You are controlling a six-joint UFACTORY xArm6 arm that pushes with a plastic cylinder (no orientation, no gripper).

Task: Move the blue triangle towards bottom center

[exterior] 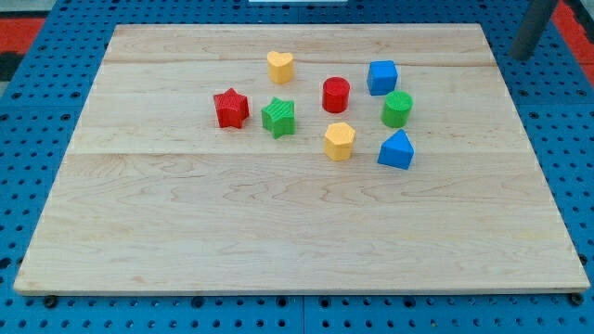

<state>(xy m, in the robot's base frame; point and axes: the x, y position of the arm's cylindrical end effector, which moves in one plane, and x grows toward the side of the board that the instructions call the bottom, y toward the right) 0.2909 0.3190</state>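
Nearest the camera, the blue triangle [396,150] is sitting right of the tabletop's [278,241] centre, well apart from the bottom edge, with bare wood lying between it and that edge. Just to its left the yellow hexagon-like block [340,141] is resting, near but not touching. Above the triangle the green cylinder [397,109] is standing, and above that the blue cube [381,77] is sitting, closest of the group to the top right corner. Left of the cube the red cylinder [335,95] is standing. Toward the top edge the yellow heart [279,66] is lying. Further left, the green star [278,117] and the red star [231,108] are sitting side by side, close together, near the tabletop's middle-left.

My rod is showing as a dark blurred shaft beyond the top right corner, off the wood, and my tip [522,54] is hanging there, well apart from every block. No jaws are fitted on this arm, so nothing is being grasped.
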